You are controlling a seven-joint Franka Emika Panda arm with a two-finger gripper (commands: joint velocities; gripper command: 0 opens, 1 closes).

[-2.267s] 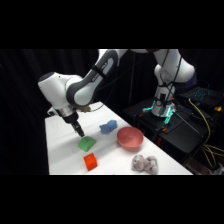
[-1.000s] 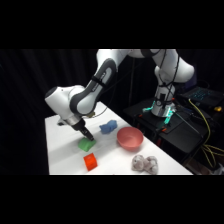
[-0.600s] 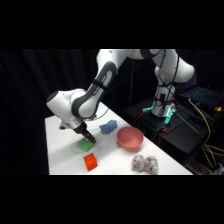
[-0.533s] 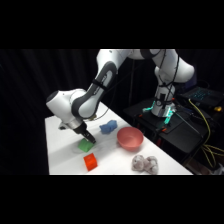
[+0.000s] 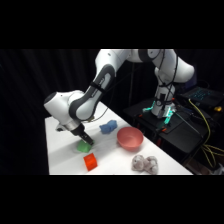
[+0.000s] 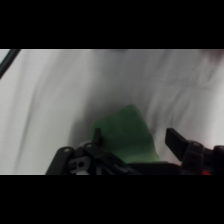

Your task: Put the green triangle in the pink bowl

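Having descended over the last 2 seconds, now straddling the green triangle (image 6: 127, 135) on the bench (image 5: 65, 155): end effector (image 5: 86, 141) open, gripping nothing yet. Closing remaining before transfer to the pink bowl (image 5: 130, 137).

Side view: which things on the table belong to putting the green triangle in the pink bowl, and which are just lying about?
Part of the job:
green triangle, under the gripper
pink bowl

Just lying about:
orange-red block
blue block
whitish-grey lumpy cluster
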